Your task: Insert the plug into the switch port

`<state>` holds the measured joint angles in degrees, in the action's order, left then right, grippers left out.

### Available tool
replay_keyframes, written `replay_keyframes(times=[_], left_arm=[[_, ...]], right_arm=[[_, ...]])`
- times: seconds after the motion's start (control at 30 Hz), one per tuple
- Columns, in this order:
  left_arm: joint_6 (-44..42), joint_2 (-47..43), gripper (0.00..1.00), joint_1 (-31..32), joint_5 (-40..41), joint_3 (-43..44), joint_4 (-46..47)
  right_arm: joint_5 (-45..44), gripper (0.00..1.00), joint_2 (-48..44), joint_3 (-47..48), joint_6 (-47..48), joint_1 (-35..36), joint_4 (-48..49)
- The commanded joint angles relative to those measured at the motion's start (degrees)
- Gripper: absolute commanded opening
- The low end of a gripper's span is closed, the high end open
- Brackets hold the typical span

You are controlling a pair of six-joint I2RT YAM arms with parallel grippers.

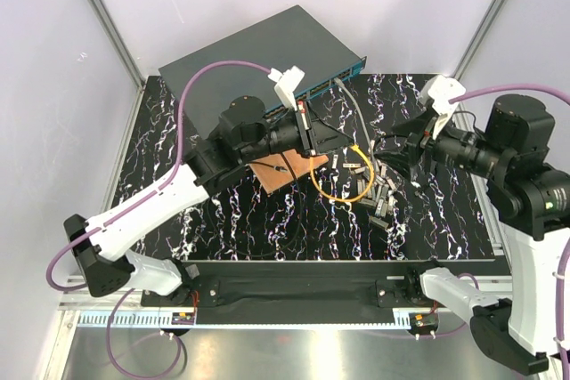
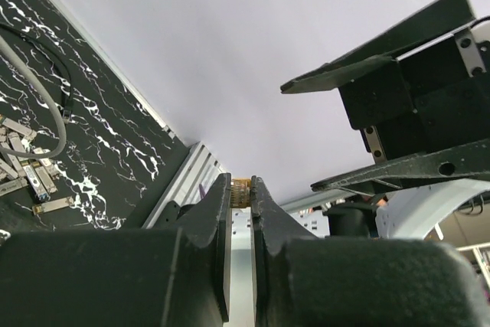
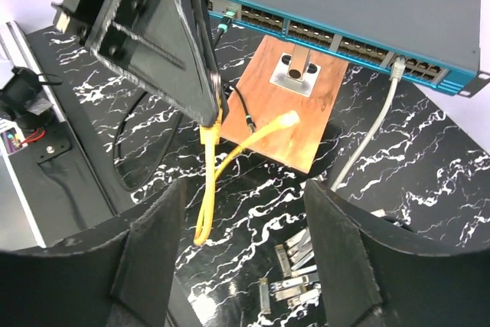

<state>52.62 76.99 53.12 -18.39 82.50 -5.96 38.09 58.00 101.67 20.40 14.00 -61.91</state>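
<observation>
The switch (image 1: 267, 46) lies at the back, dark grey on top, its teal front edge (image 3: 329, 36) lined with ports. My left gripper (image 1: 341, 141) hovers in front of it, shut on the plug (image 2: 241, 191) at one end of a yellow cable (image 3: 205, 189). The cable hangs in a loop below the jaws. Its other, clear plug end (image 3: 289, 119) rests over the wooden board (image 3: 306, 124). My right gripper (image 3: 245, 254) stands open and empty just right of the left one, facing it with a small gap between them.
A grey cable (image 3: 367, 139) is plugged into the switch near its right end. Several metal modules (image 1: 378, 195) lie in a pile on the black marbled table (image 1: 267, 229). A metal bracket (image 3: 297, 74) sits on the wooden board. White walls close in the sides.
</observation>
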Motion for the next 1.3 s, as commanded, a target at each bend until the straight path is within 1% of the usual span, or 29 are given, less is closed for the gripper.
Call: replay_keyframes(times=[0.0, 0.17, 0.33, 0.53, 0.77, 0.93, 0.97, 1.07, 1.27], left_arm=[[2.8, 0.7, 0.00, 0.0, 2.9, 2.0, 4.5], [4.9, 1.9, 0.00, -0.2, 4.9, 3.4, 2.3], [7.2, 3.1, 0.00, -0.5, 4.9, 3.8, 2.3], [8.3, 4.3, 0.00, -0.7, 4.9, 4.8, 2.2], [9.5, 5.3, 0.00, -1.2, 3.8, 5.5, 3.0], [10.3, 5.5, 0.00, -1.4, 2.7, 5.4, 3.9], [10.4, 5.5, 0.00, -1.4, 2.4, 5.3, 4.1], [10.5, 5.6, 0.00, -1.4, 2.3, 5.2, 4.5], [10.7, 5.8, 0.00, -1.5, 2.1, 4.9, 4.3]], right_arm=[[1.0, 0.69, 1.0, -0.3, 1.8, 0.3, 3.4], [3.4, 0.59, 0.8, -2.4, 3.1, 0.4, 4.4], [2.3, 0.61, 1.7, -4.0, 4.6, 1.0, 4.6], [1.0, 0.60, 3.0, -4.1, 6.5, 2.6, 4.8], [-1.7, 0.51, 3.1, -6.2, 9.0, 4.8, 4.6], [-3.5, 0.50, 2.6, -8.6, 10.2, 5.6, 5.2], [-3.8, 0.50, 2.5, -8.9, 10.2, 5.7, 5.6], [-4.2, 0.43, 2.4, -9.3, 9.6, 5.8, 6.7], [-5.1, 0.40, 2.4, -9.1, 8.2, 5.9, 9.4]])
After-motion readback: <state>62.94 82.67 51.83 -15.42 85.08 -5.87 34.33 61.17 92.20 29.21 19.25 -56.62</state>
